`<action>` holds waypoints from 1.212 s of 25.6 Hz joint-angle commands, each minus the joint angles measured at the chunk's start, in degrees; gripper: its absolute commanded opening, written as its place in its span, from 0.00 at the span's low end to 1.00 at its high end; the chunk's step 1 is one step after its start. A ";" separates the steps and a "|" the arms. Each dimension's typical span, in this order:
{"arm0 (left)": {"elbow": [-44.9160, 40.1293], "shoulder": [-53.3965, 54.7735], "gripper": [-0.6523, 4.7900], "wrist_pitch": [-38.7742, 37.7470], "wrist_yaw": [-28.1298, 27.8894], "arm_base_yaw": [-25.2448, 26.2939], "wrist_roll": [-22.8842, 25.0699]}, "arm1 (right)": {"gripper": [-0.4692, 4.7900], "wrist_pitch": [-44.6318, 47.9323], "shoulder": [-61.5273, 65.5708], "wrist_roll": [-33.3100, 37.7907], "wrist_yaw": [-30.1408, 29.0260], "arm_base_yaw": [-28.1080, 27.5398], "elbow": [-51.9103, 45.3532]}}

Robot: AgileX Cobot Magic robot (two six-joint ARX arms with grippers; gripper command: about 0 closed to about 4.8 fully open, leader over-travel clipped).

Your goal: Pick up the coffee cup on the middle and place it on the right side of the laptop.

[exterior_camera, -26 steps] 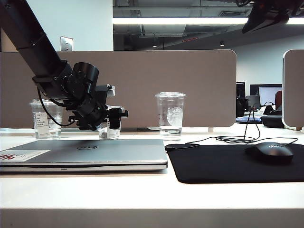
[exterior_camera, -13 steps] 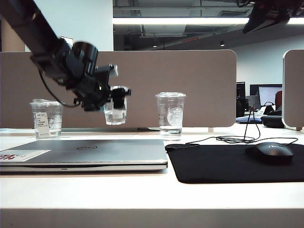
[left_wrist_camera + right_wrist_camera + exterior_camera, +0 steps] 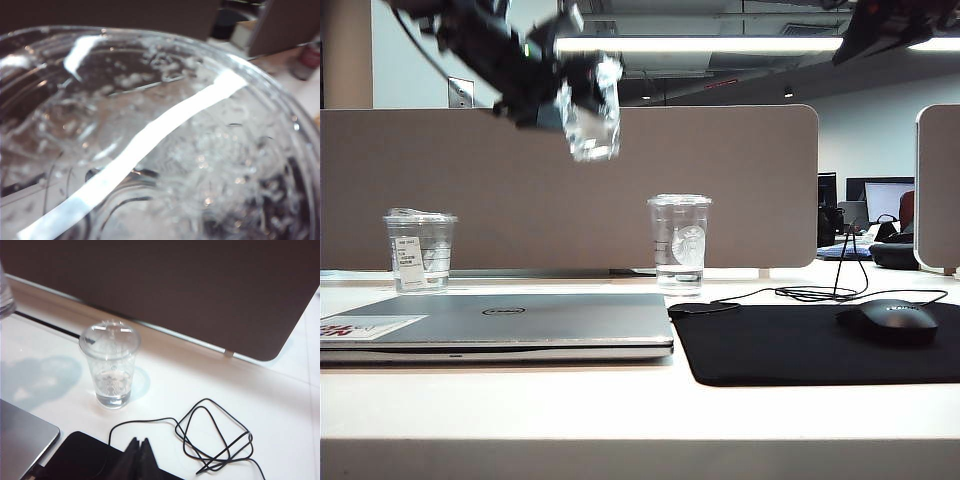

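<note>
Exterior view: a pale, smooth desk (image 3: pixel 620 410) runs in front of a flat taupe partition panel (image 3: pixel 720 180) with rounded corners. High above the desk, at the upper left, the black left gripper (image 3: pixel 560 85) is clamped on the coffee cup (image 3: pixel 590 110), a short clear plastic cup held tilted in the air, well above everything on the desk. Below it lies the laptop (image 3: pixel 520 322), closed, thin and silver-grey, with a round logo on its lid and a white-and-red sticker at its left corner. Behind the laptop's left end stands a short clear cup with a narrow label (image 3: pixel 418 250). To the right of the laptop's far edge stands a taller clear cup with a round white logo (image 3: pixel 679 240), lidded. A matte black mouse pad (image 3: pixel 820 342) lies just beside the laptop's right edge, with a glossy black mouse (image 3: pixel 887 320) on it and a thin black cable (image 3: pixel 820 292) looping behind. The dark right arm shows only at the top right corner.

Left wrist view: the coffee cup's clear lid (image 3: pixel 160 140) fills the picture, glossy, ribbed and wet-looking, crossed by a bright white reflection. The gripper's fingers cannot be seen.

Right wrist view: the right gripper (image 3: pixel 140 460) hangs above the mouse pad's corner, its dark fingertips pressed together and holding nothing. The taller cup, a laptop corner and the coiled cable lie on the white desk below.
</note>
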 commanded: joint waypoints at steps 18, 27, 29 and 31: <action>-14.29 -3.08 0.64 11.85 -2.10 -20.87 6.75 | 0.08 -5.81 -11.93 -3.04 14.80 -0.02 0.42; -17.62 8.31 0.64 20.31 -3.32 -22.27 -0.33 | 0.08 -8.13 -14.14 -3.23 15.91 0.04 0.35; -17.59 11.17 0.64 22.84 -3.87 -22.62 -2.19 | 0.08 -8.66 -14.14 -3.23 15.89 0.15 0.33; -17.59 12.59 0.64 24.04 -4.15 -22.77 -3.17 | 0.08 -8.63 -14.14 -3.23 15.89 0.15 0.33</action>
